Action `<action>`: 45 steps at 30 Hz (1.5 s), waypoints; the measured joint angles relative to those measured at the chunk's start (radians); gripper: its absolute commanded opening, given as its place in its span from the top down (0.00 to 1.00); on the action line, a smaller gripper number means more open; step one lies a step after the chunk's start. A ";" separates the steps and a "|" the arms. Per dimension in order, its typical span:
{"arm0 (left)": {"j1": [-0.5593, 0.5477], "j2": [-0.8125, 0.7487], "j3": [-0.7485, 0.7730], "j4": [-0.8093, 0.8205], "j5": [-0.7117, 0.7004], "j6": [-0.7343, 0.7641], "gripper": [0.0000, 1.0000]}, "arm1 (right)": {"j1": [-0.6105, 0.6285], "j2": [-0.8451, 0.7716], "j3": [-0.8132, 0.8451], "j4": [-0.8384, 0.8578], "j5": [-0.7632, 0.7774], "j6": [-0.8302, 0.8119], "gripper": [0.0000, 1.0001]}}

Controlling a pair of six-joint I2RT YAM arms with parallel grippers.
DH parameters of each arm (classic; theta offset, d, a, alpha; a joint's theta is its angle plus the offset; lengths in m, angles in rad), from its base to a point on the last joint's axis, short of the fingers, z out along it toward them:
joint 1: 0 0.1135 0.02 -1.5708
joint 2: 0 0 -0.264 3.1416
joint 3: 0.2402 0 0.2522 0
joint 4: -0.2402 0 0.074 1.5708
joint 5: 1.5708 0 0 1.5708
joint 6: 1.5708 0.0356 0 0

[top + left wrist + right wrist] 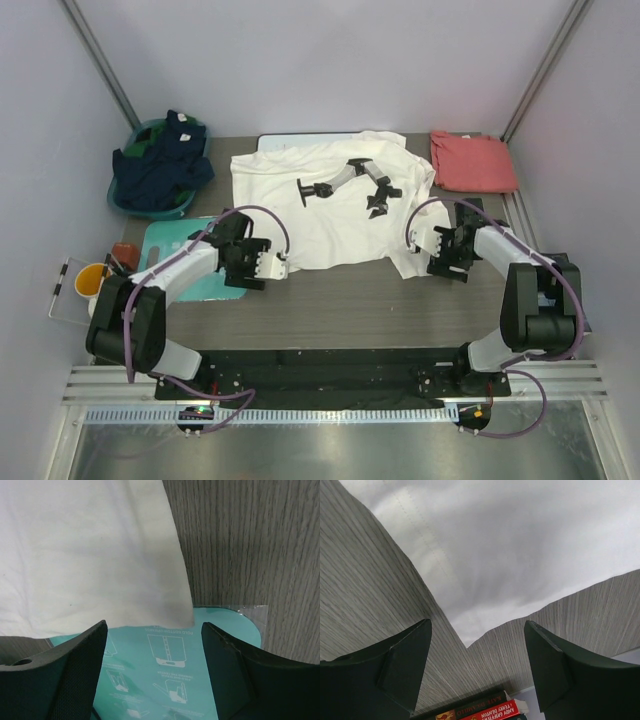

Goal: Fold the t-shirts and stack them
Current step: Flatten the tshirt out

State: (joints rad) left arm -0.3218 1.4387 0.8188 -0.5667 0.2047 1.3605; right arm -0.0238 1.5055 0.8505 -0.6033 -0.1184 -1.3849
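Step in hand: likely pinching the two near hem corners of the cream-white t-shirt [330,215] for the first fold; neither corner taken yet.
Cream-white t-shirt: spread flat mid-table, print up, hem toward the arms. Its near-left corner lies over the teal board [170,245].
Salmon-red t-shirt [472,162]: back right, already a compact folded pad, just beside the cream shirt's sleeve.
Left gripper [268,263]: jaws wide apart, nothing between them. The left wrist view has the hem corner just ahead, at the right side of the gap.
Right gripper [434,252]: also spread wide and empty. The right wrist view shows a pointed cloth corner ahead, between the fingers, on bare table [340,300].
Approach: go low and straddle each corner so one finger slides under the cloth. Take both layers.
Left side caution: the board is slick and thin, so pinch cloth only, not the board's edge.
Timing: close both sides together and lift evenly, or the hem will skew.
Fold: carry the hem away from the arms toward the collar, keeping it taut between the grippers so the print panel doesn't wrinkle.
Risk: a shallow bite slips off this soft fabric, so take a deep one.
Elsewhere: basket [140,210] of dark clothes back left, well apart.
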 measured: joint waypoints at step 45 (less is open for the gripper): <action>-0.032 0.157 0.257 0.080 -0.107 -0.199 1.00 | -0.022 0.019 0.221 -0.022 -0.040 0.027 0.99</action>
State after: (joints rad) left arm -0.3534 1.5955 1.0760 -0.4870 0.0978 1.1614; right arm -0.0456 1.5242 1.0714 -0.6254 -0.1581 -1.3575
